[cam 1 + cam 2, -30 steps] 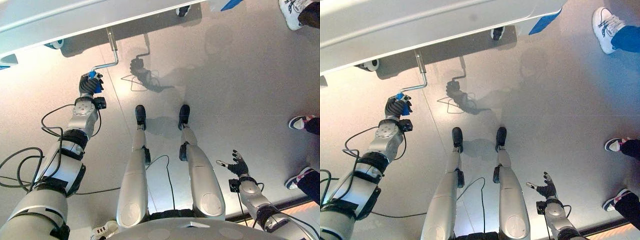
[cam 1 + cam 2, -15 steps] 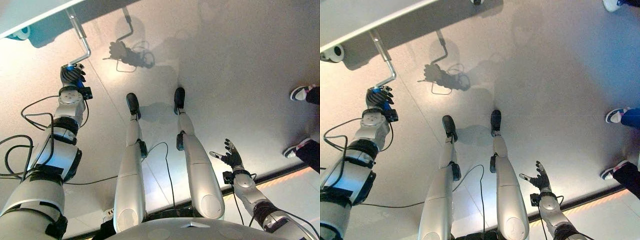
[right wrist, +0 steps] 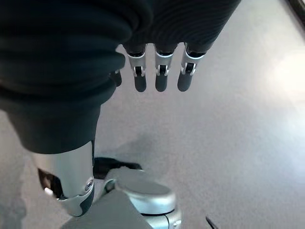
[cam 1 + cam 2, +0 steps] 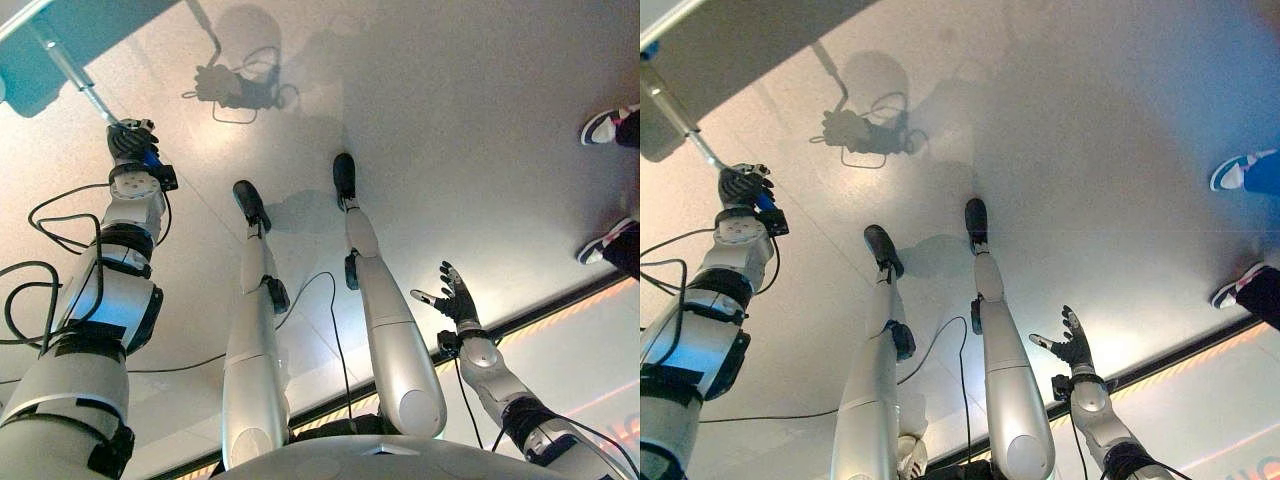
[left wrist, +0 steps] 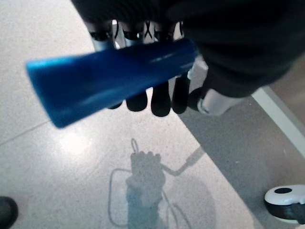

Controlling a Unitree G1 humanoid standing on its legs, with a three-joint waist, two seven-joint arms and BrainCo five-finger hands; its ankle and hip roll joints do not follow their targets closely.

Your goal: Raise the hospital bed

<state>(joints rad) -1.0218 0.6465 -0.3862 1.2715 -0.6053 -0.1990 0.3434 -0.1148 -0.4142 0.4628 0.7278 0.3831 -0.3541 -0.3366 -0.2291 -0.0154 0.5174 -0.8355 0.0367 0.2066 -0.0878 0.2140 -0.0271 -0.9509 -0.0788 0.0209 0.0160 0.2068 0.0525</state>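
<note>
Crank (image 4: pixel 75 78) swung up-left, left hand (image 4: pixel 130 140) clamped on blue grip (image 5: pixel 112 81) (wrist view), right hand (image 4: pixel 452 302) splayed.

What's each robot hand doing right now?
Left robot hand: shut on the blue crank handle below the bed.
Right robot hand: open, fingers spread, holding nothing.

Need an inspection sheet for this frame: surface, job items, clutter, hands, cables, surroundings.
Surface: glossy grey floor.
Job's things: hospital bed edge at upper left; metal crank rod runs from it down to the blue handle.
Clutter: nothing seen.
Hands: left robot hand curled round the blue handle; right robot hand open, holding nothing, over the floor.
Cables: nothing seen apart from the robot's own.
Surroundings: bed caster; a person's shoes at right.
</note>
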